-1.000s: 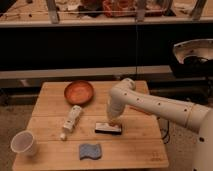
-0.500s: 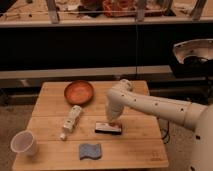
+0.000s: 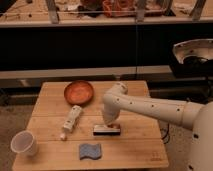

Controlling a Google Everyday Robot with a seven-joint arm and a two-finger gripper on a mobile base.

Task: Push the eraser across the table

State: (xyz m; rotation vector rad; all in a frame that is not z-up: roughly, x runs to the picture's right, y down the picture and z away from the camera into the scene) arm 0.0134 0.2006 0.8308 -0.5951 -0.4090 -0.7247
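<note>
You have a pale, honey-coloured wooden bench (image 3: 137, 147), its plank seams running as faint lines from side to side. The eraser (image 3: 106, 131) near its middle is black along the sides and white on top. The tool (image 3: 111, 125) sits just over the eraser's right half, at the end of the cream-white arm (image 3: 150, 106). Your bowl (image 3: 78, 92) is orange-brown, the tube (image 3: 72, 119) white, the cup (image 3: 24, 143) a milky white, and the wavy-edged sponge (image 3: 90, 150) blue.

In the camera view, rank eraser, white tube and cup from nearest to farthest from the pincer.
Pincer is low, near the view's center.
1. Eraser, right beneath it.
2. White tube, farther toward image-left.
3. Cup, far image-left, near the front edge.
</note>
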